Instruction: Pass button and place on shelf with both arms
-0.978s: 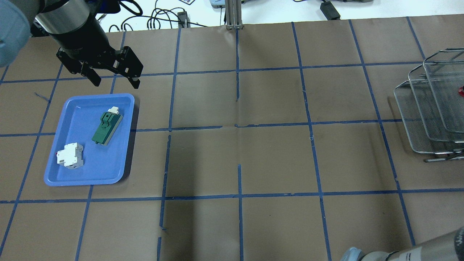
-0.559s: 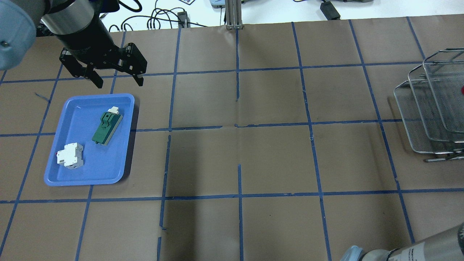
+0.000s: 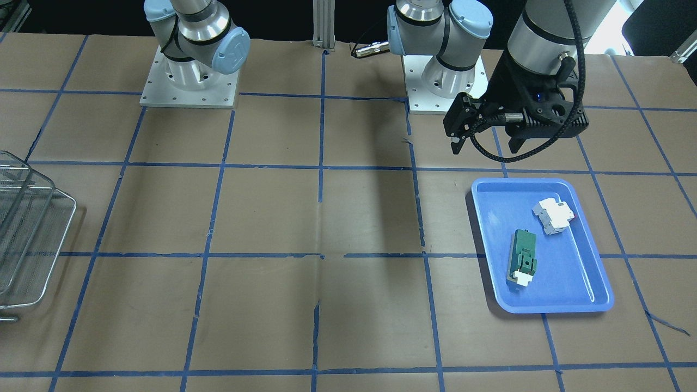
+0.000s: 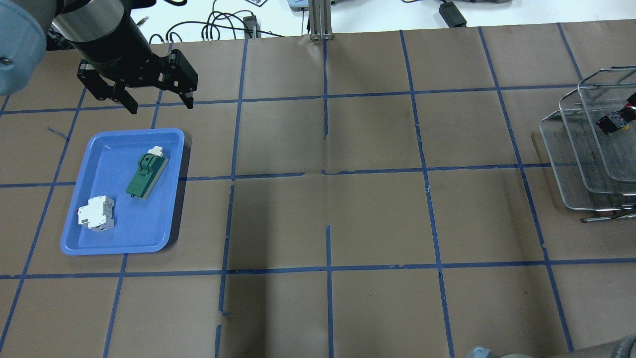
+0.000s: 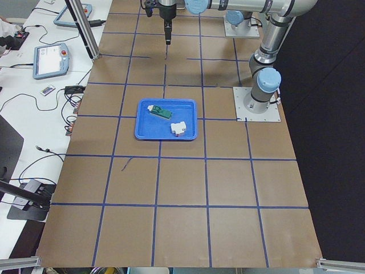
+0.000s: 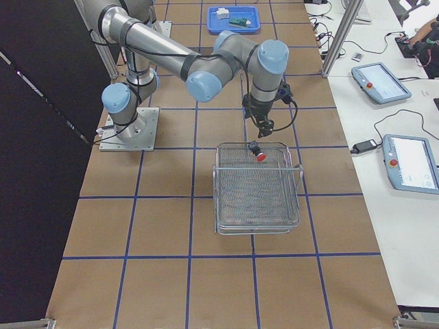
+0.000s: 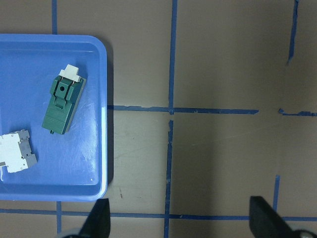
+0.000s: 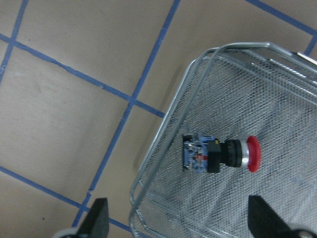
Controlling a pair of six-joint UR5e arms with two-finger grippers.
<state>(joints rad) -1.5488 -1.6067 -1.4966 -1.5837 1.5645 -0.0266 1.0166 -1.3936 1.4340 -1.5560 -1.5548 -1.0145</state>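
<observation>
The button point(image 8: 220, 153) lies on its side in the top tier of the wire shelf point(image 8: 163, 129), red cap to the right. It also shows in the overhead view point(image 4: 615, 119) and the right side view point(image 6: 257, 151). My right gripper point(image 8: 179, 217) is open and empty above the button, with both fingers well clear of it; it hangs over the shelf's back rim point(image 6: 264, 129). My left gripper point(image 4: 159, 102) is open and empty, high up by the blue tray point(image 4: 99, 241); it also shows in the front view point(image 3: 487, 144).
The blue tray point(image 3: 591, 272) holds a green block point(image 4: 146, 171) and a white breaker-like module point(image 4: 97, 214). The shelf point(image 4: 571, 149) stands at the table's right end point(image 3: 49, 218). The brown table has a blue tape grid.
The button, only a red speck at the overhead view's right edge before, now lies in full sight on the shelf's top tier. My left gripper kept its height. The right arm's elbow sank lower in view.
</observation>
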